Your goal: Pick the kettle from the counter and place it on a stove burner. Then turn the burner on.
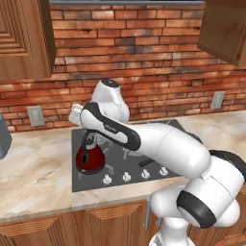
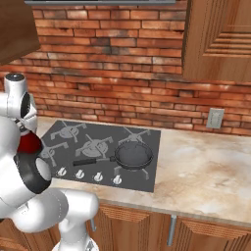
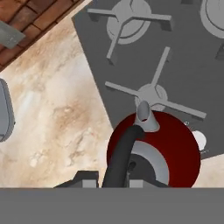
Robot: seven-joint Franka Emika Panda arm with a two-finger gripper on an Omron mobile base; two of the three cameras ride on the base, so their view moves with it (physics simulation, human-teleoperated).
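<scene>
The dark-red kettle [image 1: 91, 159] is over the front-left burner [image 3: 151, 93] of the dark grey stove [image 1: 116, 169], near its left edge. I cannot tell whether its base touches the grate. My gripper [image 1: 86, 138] reaches down from above and is shut on the kettle's black arched handle [image 3: 123, 152]. In the hand view the kettle [image 3: 173, 144] lies right below my gripper [image 3: 114, 177], its spout [image 3: 146, 116] pointing towards the burner. From the right base view a red patch of the kettle [image 2: 29, 142] shows behind my arm. The beige counter [image 1: 33, 178] runs on both sides of the stove.
A black frying pan [image 2: 132, 155] sits on the front-right burner, handle pointing left. Several white knobs [image 1: 126, 177] line the stove's front edge. A grey appliance [image 1: 4, 137] stands at the counter's far left. Brick wall with outlets [image 2: 214, 117] behind; wooden cabinets overhead.
</scene>
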